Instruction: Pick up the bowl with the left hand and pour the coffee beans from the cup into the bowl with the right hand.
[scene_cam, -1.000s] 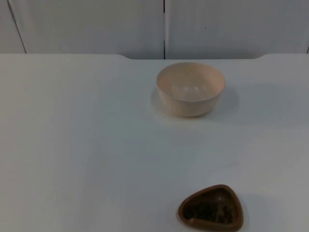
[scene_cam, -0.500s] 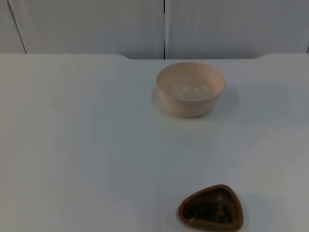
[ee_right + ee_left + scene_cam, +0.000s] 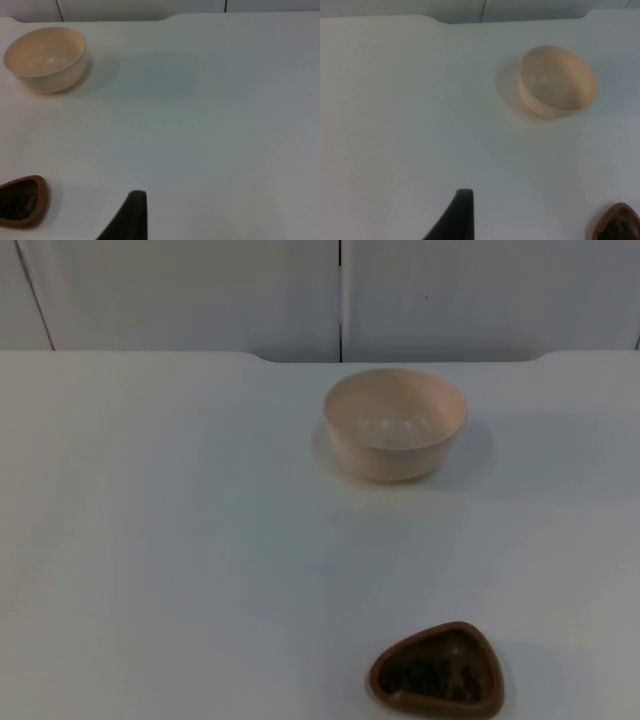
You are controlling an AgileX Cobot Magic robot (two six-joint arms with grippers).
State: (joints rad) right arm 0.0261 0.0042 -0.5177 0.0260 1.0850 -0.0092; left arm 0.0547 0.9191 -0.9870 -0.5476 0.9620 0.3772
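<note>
From my console the bowl [image 3: 395,423] sits at twelve o'clock and the bean-filled cup [image 3: 437,671] at six, both light, rigid, slick; I'd pinch the bowl's rim, though I can't tell either claw's state.

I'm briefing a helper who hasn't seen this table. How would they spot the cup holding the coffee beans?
Start at the white table and go to its near edge, away from the grey partition wall. The cup stands there, well apart from the bowl: brown, rounded-triangular, with dark coffee beans inside, while the bowl is beige, round and empty.
</note>
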